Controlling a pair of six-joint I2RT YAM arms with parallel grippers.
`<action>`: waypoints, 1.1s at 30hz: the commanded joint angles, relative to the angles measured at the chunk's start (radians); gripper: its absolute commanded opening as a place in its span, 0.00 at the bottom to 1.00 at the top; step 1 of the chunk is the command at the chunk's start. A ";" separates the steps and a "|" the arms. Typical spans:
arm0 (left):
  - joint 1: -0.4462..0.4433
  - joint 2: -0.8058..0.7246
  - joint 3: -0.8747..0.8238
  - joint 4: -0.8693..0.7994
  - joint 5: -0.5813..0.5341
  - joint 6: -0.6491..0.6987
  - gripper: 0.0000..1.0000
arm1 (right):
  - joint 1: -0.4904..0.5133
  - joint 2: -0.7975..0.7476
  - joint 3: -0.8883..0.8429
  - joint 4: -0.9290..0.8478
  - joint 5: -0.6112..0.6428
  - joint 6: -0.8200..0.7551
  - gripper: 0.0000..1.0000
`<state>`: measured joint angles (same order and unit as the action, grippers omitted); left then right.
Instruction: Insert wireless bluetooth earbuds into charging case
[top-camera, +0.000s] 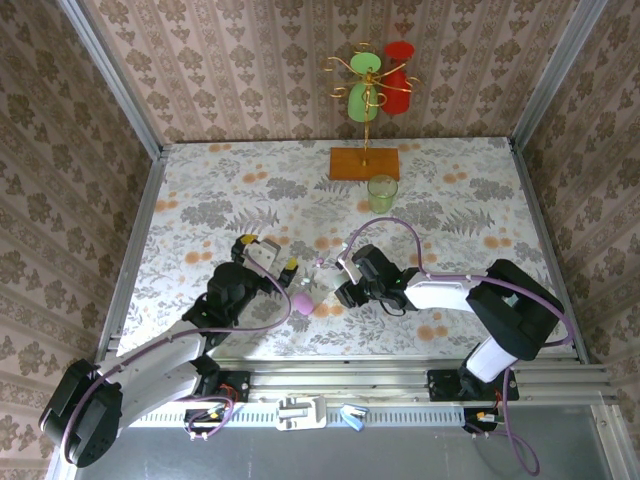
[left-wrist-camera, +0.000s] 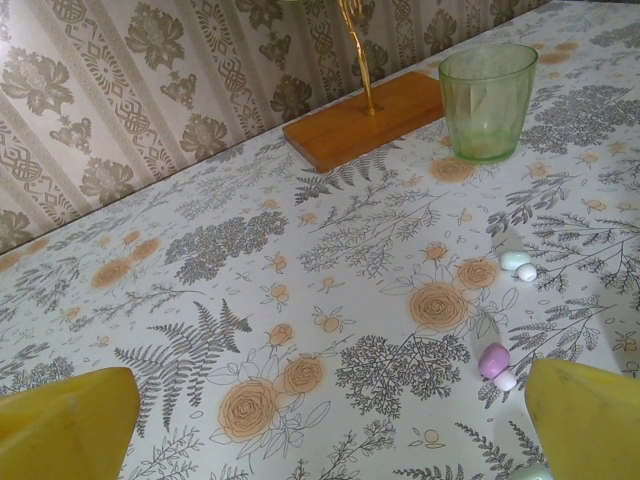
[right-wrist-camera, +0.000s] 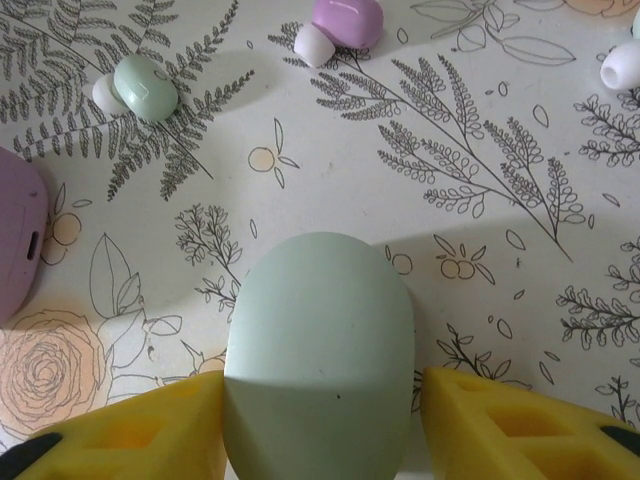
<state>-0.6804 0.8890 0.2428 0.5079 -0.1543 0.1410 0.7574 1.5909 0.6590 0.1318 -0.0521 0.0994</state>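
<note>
- Your right gripper (right-wrist-camera: 325, 390) straddled the mint charging case (right-wrist-camera: 318, 320), with one yellow finger (right-wrist-camera: 130, 430) at nine o'clock of it and the other at three. The nine o'clock one looked to be against the shell and the other just beside it, so I could not tell whether you had it pinched.
- Your left gripper (left-wrist-camera: 325, 430) was spread wide and held nothing, above the floral tabletop (left-wrist-camera: 200, 300).
- The earbuds lay loose on the cloth, none of them in a case. In the right wrist view the mint earbud (right-wrist-camera: 145, 88) sat at ten o'clock of the mint case and the purple earbud (right-wrist-camera: 347, 20) at twelve, both well apart from it. A purple charging case (right-wrist-camera: 15, 235) sat at nine.
- The mint case looked shut — by my judgement its lid had to come open before any bud could go in.
- As for handling, the case appeared to be a smooth, rounded pebble, probably light and slippery. You would do best to hold it across its widest part, or it might squirt out from between the pads.
- Each bud looked tiny, hard and glossy, with a soft white tip (right-wrist-camera: 105, 93) — likely light enough to skid or roll at a touch. You would want to take it across the wider body, not the tip, and close gently.
</note>
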 joint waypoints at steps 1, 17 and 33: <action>-0.010 -0.012 0.030 -0.001 0.004 -0.027 1.00 | 0.005 0.017 -0.013 -0.008 0.017 -0.024 0.47; -0.014 0.021 0.072 -0.014 0.385 0.064 1.00 | -0.051 -0.308 0.075 -0.360 -0.160 -0.167 0.40; 0.015 0.242 0.302 0.040 1.088 0.000 1.00 | -0.122 -0.453 0.419 -0.831 -0.371 -0.399 0.38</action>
<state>-0.6800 1.1042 0.4973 0.5163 0.7406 0.1791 0.6434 1.1717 1.0245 -0.5789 -0.3641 -0.2306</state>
